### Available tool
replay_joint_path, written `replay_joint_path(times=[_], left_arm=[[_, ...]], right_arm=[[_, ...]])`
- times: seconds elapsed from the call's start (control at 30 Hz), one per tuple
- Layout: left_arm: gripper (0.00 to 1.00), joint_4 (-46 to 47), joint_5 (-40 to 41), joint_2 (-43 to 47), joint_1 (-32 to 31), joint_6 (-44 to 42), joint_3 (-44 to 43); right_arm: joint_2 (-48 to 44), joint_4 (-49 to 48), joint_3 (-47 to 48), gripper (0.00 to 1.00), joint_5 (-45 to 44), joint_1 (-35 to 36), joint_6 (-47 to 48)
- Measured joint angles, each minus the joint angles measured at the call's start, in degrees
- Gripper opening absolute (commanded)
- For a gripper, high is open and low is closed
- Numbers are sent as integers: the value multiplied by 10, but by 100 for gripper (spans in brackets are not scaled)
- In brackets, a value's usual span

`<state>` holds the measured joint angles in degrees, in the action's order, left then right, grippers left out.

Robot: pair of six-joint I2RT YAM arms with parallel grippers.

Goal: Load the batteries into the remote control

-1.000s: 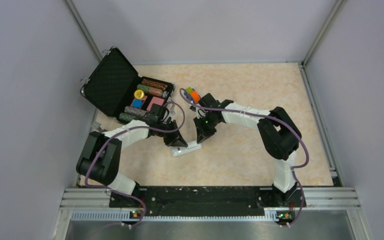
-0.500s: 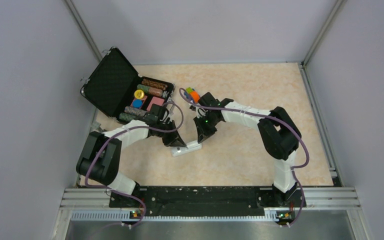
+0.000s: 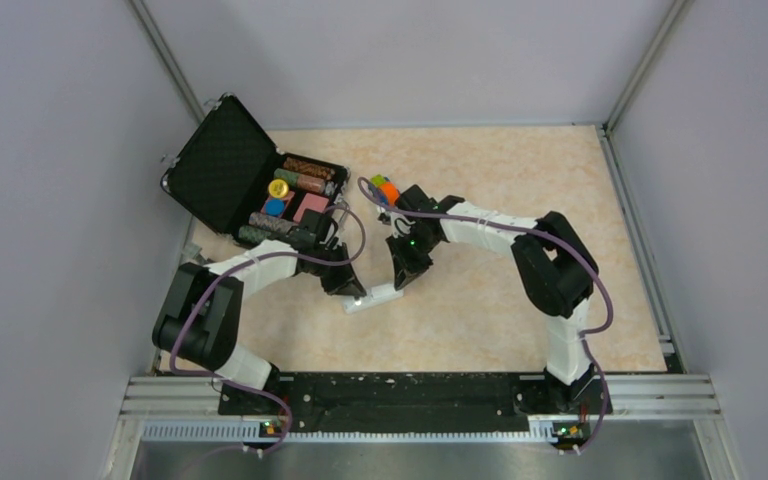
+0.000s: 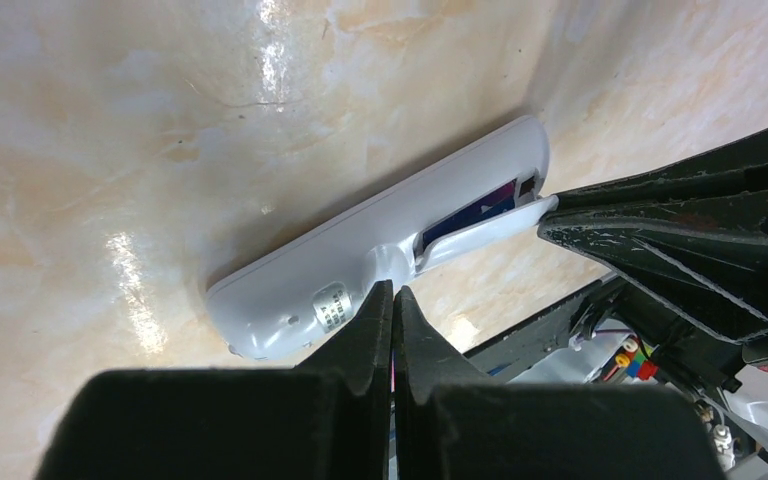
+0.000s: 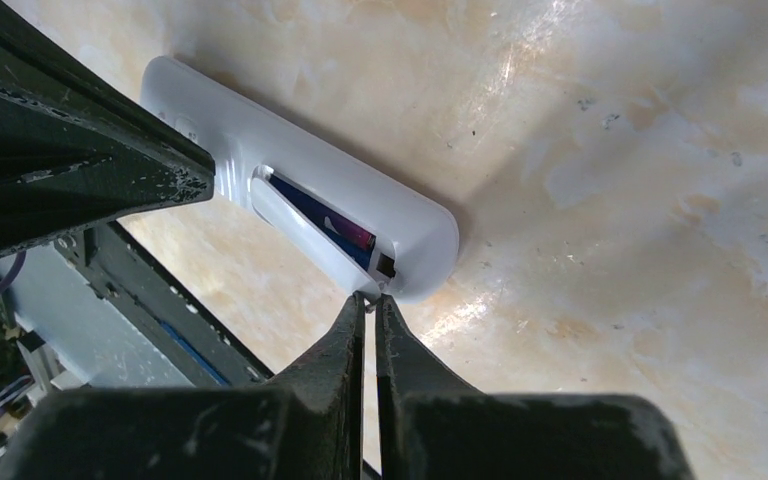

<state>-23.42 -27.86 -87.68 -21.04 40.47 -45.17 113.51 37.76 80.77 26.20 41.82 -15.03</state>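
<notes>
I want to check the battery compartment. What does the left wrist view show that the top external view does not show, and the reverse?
Only the left wrist view: the remote control's open compartment with the batteries inside, its white cover ajar, and a small label.
Only the top external view: the open black case with chip stacks, the toy car, the whole left arm and right arm.
Both: the remote on the table, with the left jaws and the right jaws shut, tips at it.
</notes>
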Motion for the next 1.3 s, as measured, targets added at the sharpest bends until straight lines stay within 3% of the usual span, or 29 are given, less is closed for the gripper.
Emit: replay_joint_path(times=[1.3], left_arm=[[4,41,-57,-37,0,3,1]], right_arm=[[34,33,45,0,8,-4,-9]])
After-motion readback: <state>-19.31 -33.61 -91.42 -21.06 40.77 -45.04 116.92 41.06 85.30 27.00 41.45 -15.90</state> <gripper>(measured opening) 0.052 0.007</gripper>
